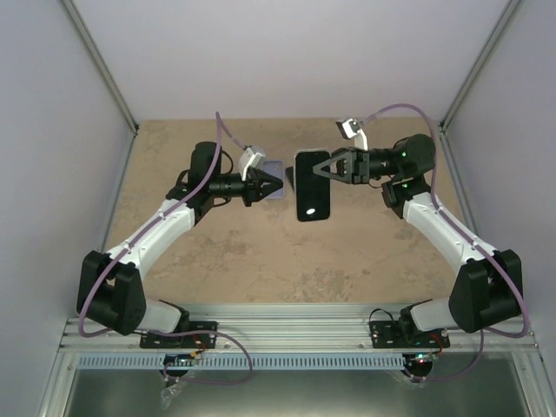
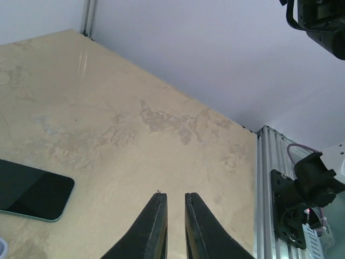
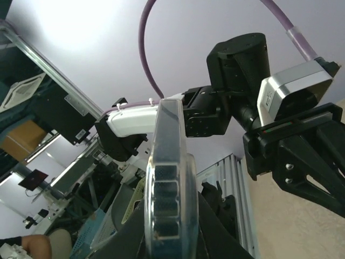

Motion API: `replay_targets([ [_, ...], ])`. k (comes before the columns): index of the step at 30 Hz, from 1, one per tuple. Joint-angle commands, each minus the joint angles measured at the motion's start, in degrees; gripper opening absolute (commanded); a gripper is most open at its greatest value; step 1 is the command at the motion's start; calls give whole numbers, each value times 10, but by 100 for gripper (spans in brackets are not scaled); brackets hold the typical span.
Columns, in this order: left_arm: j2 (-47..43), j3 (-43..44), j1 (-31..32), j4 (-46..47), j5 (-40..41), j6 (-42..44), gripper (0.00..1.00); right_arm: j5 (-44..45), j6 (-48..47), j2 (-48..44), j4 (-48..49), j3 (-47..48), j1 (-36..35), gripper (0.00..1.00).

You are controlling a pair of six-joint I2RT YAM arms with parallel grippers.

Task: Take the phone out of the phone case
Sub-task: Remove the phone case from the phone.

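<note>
item 1: phone. black slab held flat in the air by the right gripper, screen up, with 1 bright glint on the glass. it is above the far half of the tabletop, about midway between the left and right edges, its long side running from the far edge toward the near edge. the left wrist view shows a thin pale teal edge round another black slab, which lies on the table. whether that is that slab's own frame cannot be told.

item 2: phone case. clear and translucent, seen edge-on in the right wrist view, with a row of small blocky cells along its rim. it is held level in the air, and the phone is inside it.

item 3: right gripper. comes in from the right edge and points left, its tips over the far part of the phone. the pincer is clamped on the phone case, with 1 finger on each flat side.

item 4: left gripper. comes in from the left edge and points right, its tips just beside the phone's left long side. the pincer is narrow: its 2 fingers stand almost together with a slim gap and nothing seen between them.

item 5: pale lavender patch. at the left gripper's tips. from above, what it is cannot be told.

item 6: aluminium rail. runs along the near edge and carries both arm bases.
</note>
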State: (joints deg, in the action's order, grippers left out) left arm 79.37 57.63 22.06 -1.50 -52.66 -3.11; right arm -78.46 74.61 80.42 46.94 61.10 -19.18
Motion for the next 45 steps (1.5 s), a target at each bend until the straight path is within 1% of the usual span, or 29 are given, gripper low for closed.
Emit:
replay_targets([
  [1,-2,1,3,35,11,-13,12,-12,22,-12,23,6,1,1],
  [2,-4,2,3,37,-7,-19,14,-11,15,-12,18,6,1,1],
  [7,-26,-13,3,62,-120,-58,37,-3,-48,-9,-60,22,8,0],
  [10,-40,-23,3,66,-147,-76,45,17,-49,-3,-67,21,21,1],
  [12,-47,-28,3,76,-151,-94,48,31,-43,2,-66,20,27,1],
  [18,-48,-29,25,114,-141,-149,53,45,-28,16,-55,19,29,1],
  [22,-43,-18,45,125,-142,-167,56,46,-30,16,-57,17,29,1],
  [31,-35,-14,51,137,-137,-176,53,45,-33,14,-56,14,29,1],
  [38,-32,-13,52,122,-114,-163,50,43,-31,14,-52,13,26,1],
  [42,-33,-15,55,131,-134,-167,51,44,-34,14,-54,12,26,1],
  [45,-31,-18,57,132,-130,-168,52,44,-33,14,-54,12,26,1],
])
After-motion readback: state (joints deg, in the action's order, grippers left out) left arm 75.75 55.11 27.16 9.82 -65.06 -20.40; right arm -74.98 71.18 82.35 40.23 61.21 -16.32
